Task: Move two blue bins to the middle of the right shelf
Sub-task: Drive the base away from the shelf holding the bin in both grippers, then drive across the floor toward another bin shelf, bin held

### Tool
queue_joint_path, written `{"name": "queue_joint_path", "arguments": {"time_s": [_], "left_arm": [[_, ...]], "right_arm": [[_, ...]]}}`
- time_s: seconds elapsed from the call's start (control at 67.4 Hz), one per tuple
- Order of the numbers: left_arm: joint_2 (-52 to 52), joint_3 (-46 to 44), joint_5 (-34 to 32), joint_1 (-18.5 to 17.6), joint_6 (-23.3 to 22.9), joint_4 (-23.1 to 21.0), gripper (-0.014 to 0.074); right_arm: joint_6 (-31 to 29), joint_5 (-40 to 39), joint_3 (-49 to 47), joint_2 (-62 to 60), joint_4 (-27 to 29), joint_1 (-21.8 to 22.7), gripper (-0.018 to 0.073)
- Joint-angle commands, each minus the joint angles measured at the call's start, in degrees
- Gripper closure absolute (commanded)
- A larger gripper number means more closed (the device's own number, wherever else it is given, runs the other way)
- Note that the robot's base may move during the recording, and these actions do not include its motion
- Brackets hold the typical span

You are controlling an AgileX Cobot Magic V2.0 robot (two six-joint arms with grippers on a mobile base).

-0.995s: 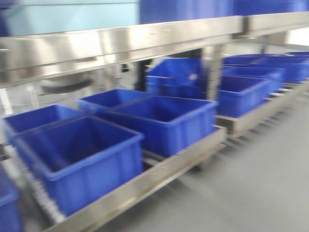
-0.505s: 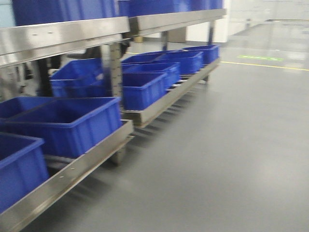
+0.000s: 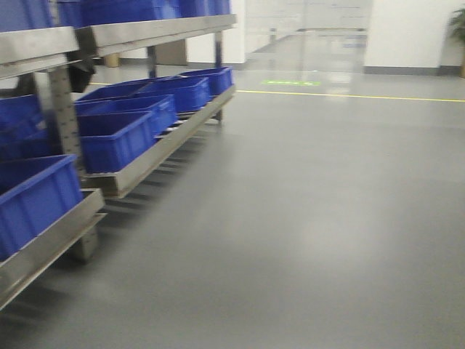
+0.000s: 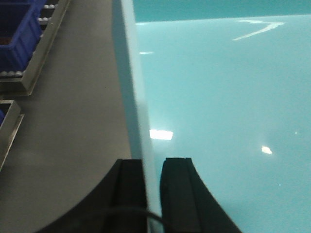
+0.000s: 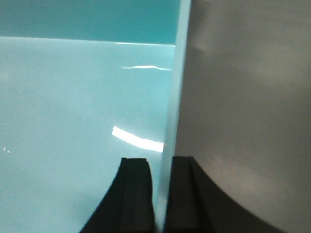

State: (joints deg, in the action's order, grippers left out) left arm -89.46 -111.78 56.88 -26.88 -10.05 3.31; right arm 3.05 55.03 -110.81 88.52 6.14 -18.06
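Both wrist views are filled by a pale turquoise-blue bin. Its thin side wall (image 4: pixel 137 97) runs straight up between the fingers of my left gripper (image 4: pixel 151 160), which is shut on it; the bin's glossy floor (image 4: pixel 218 97) spreads to the right. My right gripper (image 5: pixel 163 159) is shut on the opposite wall (image 5: pixel 175 87), with the bin's floor (image 5: pixel 73 97) to its left. In the front view, dark blue bins (image 3: pixel 116 138) stand on the low level of steel shelves (image 3: pixel 145 33) at the left. Neither gripper nor the held bin shows in that view.
More blue bins sit further along the shelf (image 3: pixel 185 89), one is near the left edge (image 3: pixel 33 200), and others are on the top level (image 3: pixel 131 9). Grey floor (image 3: pixel 305 218) stretches right, crossed by a yellow line (image 3: pixel 363 95). A shelf corner with a blue bin (image 4: pixel 17 34) lies beyond my left gripper.
The front view has swung to the right: the shelves and their blue bins have slid from filling the frame to its left edge, and the floor now takes up most of it.
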Motion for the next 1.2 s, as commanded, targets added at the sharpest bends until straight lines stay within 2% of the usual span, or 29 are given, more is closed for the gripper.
{"name": "queue_joint_path", "arguments": {"time_s": [0.0,1.188], "left_arm": [[1.12,-1.00,-2.52,-0.43,0.86,-2.93,0.0707],[1.12,-1.00,-2.52,-0.43,0.86,-2.93,0.0707]], "right_arm": [[-0.85,-2.94,-0.51,-0.50,0.09,0.28,0.0711],[-0.85,-2.94,-0.51,-0.50,0.09,0.28,0.0711]]}}
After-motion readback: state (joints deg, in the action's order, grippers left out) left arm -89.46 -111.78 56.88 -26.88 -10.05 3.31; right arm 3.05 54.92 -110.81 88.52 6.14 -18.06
